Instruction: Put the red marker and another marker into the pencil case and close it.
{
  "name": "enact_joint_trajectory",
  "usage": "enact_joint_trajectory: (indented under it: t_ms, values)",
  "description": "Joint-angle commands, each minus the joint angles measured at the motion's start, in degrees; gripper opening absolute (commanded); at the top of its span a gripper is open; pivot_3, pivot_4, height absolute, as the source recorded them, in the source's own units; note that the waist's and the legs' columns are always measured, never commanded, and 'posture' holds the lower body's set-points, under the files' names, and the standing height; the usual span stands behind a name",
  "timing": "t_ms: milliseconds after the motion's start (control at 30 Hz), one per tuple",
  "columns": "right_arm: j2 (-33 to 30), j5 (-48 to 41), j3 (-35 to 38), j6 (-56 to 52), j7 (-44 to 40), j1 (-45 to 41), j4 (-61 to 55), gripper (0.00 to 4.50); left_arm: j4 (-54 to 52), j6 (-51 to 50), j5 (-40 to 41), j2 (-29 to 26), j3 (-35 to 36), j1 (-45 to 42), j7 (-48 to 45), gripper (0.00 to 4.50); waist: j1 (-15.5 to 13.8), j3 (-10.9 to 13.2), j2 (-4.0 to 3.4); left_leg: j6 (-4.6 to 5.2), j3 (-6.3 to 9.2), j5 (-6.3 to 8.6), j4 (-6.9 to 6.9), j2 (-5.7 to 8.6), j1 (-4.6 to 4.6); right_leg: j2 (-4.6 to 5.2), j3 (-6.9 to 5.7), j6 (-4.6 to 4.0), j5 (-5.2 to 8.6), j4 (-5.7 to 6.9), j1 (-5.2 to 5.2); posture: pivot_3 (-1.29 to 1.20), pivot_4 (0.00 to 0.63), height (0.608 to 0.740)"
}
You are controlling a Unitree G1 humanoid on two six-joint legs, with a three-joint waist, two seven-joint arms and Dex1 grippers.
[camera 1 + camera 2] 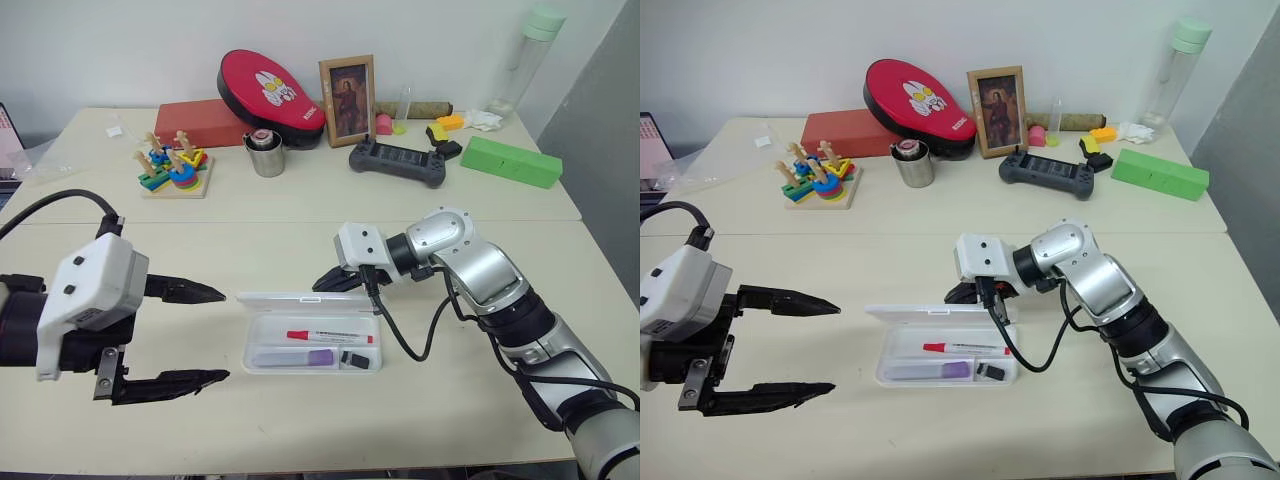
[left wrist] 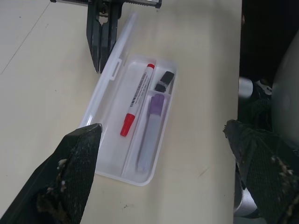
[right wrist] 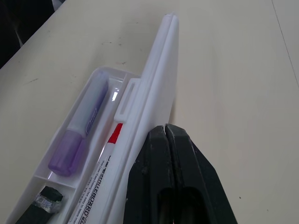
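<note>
Both markers [image 1: 330, 336] inside open pencil case [image 1: 262, 344]

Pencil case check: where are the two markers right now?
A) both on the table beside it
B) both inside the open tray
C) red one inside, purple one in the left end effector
B: the red marker and the purple marker lie in the tray of the pencil case, lid up.

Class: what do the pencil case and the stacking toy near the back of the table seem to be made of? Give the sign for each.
Pencil case: likely plastic, milky and semi-translucent, with glossy highlights. Stacking toy: probably wood, pale pegs and base, rings painted in flat colours.
</note>
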State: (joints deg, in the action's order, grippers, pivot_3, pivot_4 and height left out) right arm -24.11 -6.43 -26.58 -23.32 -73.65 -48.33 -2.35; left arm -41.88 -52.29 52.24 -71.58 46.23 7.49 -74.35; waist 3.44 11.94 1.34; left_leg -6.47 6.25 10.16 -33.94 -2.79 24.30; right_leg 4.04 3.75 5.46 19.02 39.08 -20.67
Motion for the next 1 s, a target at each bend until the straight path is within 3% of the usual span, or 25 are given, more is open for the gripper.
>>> enact_joint_trajectory:
  t_ms: [33,433,1000]
  values:
    - [0.3,-0.4,-0.2,-0.6,0.1,-1.1,-2.8,0.01,-0.1,0.5,0.2,-0.3,0.2,-0.6,0.1,4.5,0.0,0.0,0.0,0.0,0.0,0.0,0.0,0.0,0.0,0.0,0.0,0.0,0.0,0.0,0.0,0.0,0.15,0.74]
    - [-1.4,-0.7,-1.8,-3.7,-2.0,-2.0,-7.1,0.01,-0.6,-0.5,-0.5,-2.0,2.5,1.2,-5.5,4.5,0.0,0.0,0.0,0.0,0.0,0.0,0.0,0.0,0.0,0.0,0.0,0.0,0.0,0.0,-0.02,0.0,0.15,0.74]
    - [-1.2,0.2,-5.6,-7.7,0.2,1.4,-7.8,0.01,6.2,4.8,-4.0,-7.1,-5.5,-5.4,-9.4,4.5,0.0,0.0,0.0,0.0,-0.03,0.0,0.01,0.0,0.02,0.0,0.02,0.0,0.0,0.0,-0.07,0.0,0.15,0.74]
